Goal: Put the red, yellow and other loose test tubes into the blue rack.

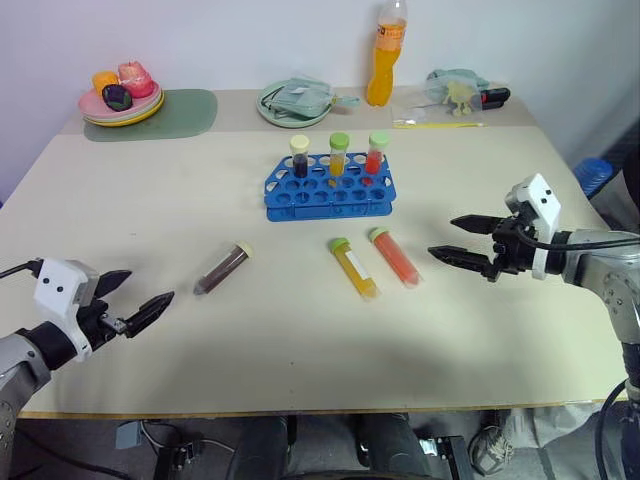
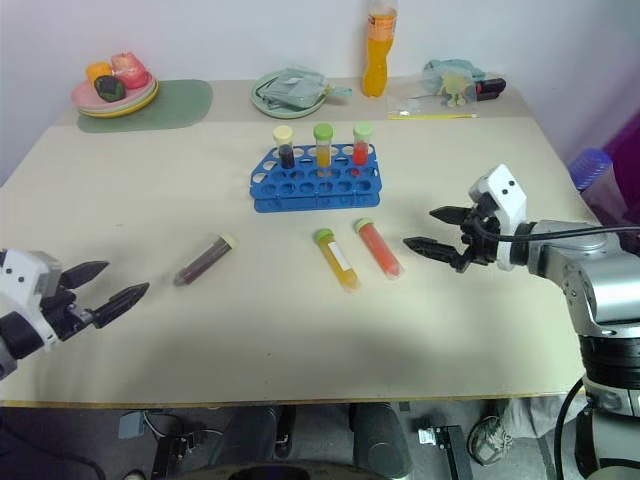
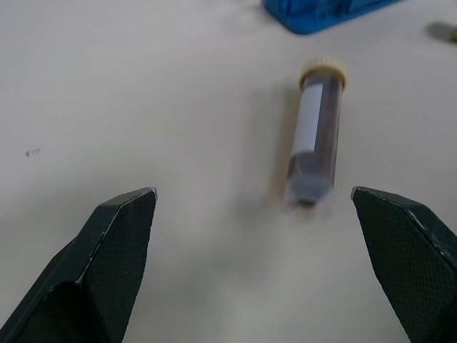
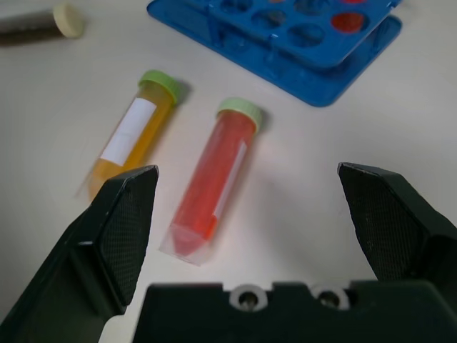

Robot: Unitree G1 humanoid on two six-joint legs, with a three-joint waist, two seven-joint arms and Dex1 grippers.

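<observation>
Beige desk: blue plastic rack, three capped tubes lying loose. Both jaws wide, empty. Risk: round tubes probably roll if nudged.

The rack is bright blue. One loose tube is red with a green cap, another yellow with a green cap, a third dark brown with a cream cap. The table is plain beige.

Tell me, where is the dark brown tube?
The dark brown tube lies on the table in front of the blue rack, on the left, between the open left gripper and the yellow tube.
</observation>
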